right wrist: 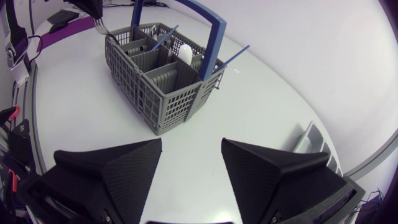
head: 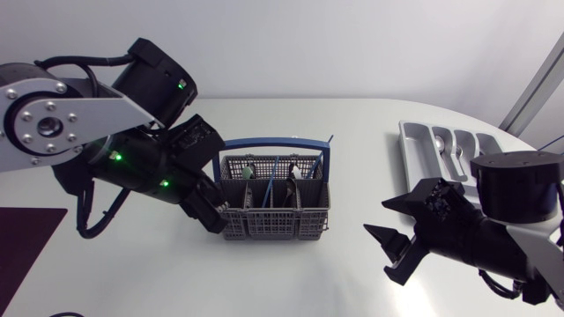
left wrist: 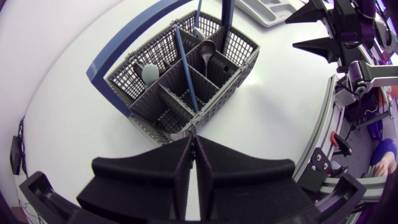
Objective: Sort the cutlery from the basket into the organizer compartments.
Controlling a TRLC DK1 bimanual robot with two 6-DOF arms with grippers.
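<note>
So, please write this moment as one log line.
left tool shut on fork, at basket corner | right tool open, empty

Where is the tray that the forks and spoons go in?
In the head view the grey organizer sits at the table's far right, just behind the right arm and away from the grey basket with the blue handle in the middle.

Grey, blue-handled mesh basket (head: 273, 224) stands upright mid-table holding cutlery (head: 276, 170). A fork (right wrist: 99, 25) seems lifted beside its corner. White organizer (head: 412, 145) lies well apart.
</note>
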